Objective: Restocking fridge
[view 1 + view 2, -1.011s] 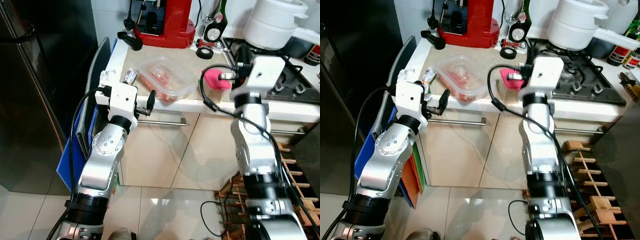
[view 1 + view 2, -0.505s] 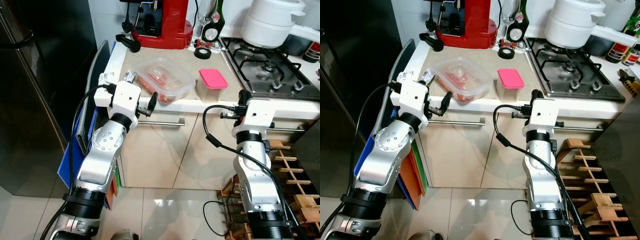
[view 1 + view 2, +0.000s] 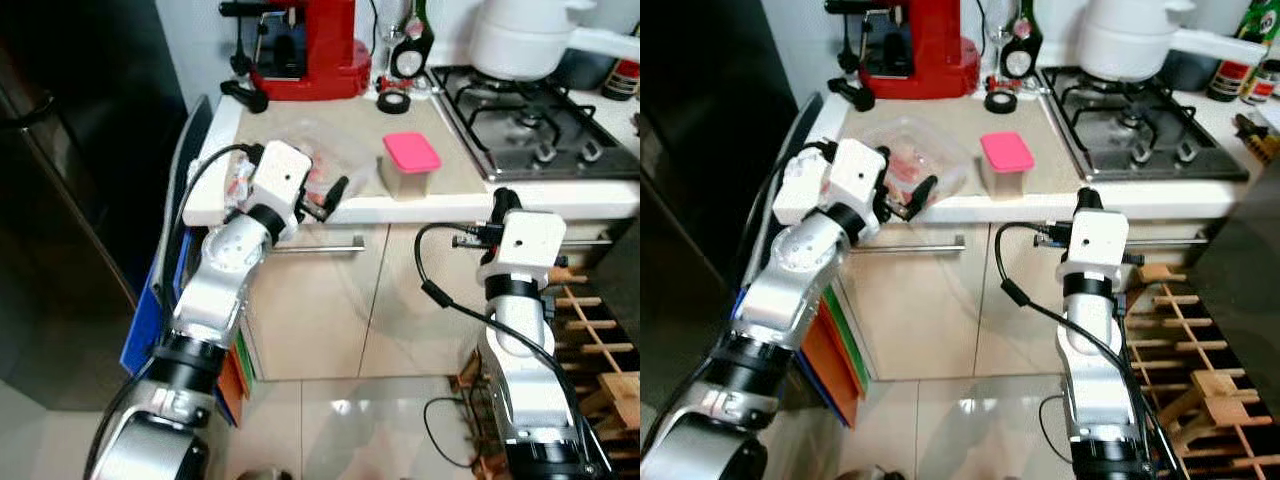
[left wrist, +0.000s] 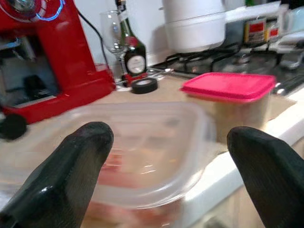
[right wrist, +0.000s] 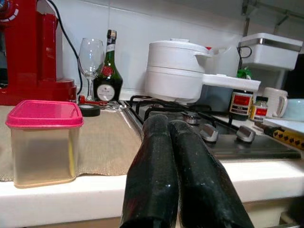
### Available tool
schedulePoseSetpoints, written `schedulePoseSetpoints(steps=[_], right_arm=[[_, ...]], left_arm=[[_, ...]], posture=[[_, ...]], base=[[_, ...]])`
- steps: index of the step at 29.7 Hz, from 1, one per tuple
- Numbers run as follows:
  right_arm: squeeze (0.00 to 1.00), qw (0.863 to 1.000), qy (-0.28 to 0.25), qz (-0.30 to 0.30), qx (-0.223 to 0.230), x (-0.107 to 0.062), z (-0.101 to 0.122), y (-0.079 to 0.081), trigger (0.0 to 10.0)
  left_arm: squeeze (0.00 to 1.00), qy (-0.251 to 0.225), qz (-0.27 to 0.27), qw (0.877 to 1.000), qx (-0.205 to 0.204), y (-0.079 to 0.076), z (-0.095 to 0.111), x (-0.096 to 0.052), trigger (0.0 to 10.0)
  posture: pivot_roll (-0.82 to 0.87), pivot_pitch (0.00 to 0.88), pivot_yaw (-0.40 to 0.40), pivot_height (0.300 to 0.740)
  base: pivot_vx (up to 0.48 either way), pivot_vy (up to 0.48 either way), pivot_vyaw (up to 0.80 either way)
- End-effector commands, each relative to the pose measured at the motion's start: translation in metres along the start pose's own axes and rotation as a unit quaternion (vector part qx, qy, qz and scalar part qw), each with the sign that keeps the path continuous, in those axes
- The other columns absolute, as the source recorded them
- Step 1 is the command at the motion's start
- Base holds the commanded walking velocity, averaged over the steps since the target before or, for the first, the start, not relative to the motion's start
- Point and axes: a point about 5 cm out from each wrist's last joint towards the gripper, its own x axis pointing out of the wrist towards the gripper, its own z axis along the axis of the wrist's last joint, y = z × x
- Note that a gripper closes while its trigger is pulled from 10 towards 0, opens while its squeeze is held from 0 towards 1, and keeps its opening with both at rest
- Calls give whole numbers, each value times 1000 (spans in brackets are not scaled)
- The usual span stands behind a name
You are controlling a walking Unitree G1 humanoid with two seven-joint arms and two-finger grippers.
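Two grippers: left gripper (image 4: 166, 156) wide open facing clear container (image 4: 142, 142); right gripper (image 5: 183, 142) closed, empty.

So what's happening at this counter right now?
The left gripper is open at the counter edge, its fingers in front of the clear lidded food container without gripping it yet. The right gripper is shut and empty, lower down in front of the counter. The pink-lidded tub sits untouched beside the stove.
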Motion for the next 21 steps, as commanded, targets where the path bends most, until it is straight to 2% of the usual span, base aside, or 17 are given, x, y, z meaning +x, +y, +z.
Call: schedulePoseSetpoints(steps=[1,6,10,14,16,18,21], right_arm=[[0,1000,-22,14,-6,7,10,3,10000],[0,1000,-21,22,-4,17,10,5,10000],[0,999,-31,22,1,24,15,8,10000],[0,999,-40,16,7,29,19,9,10000],[0,999,-25,22,30,30,17,14,10000],[0,997,11,27,68,30,9,21,10000],[0,994,51,41,93,32,0,30,10000]], left_arm=[[0,-1,27,999,-33,4,-4,-5,10000],[0,-5,55,998,-38,4,-7,-10,10000],[0,-30,57,998,-12,7,1,-12,10000],[0,-41,54,998,-4,7,7,-12,10000],[0,-40,54,998,-5,5,7,-11,10000],[0,-40,56,998,-5,5,8,-11,10000],[0,-43,60,997,-4,5,9,-13,10000]], posture=[[-55,0,35,740],[-22,0,2,740],[-3,0,-4,740],[3,0,-3,740],[5,0,-5,740],[9,0,-5,740],[23,0,-11,740]], base=[[0,0,0],[0,0,0],[0,0,0],[339,0,0],[0,0,0],[0,0,0],[0,0,0]])
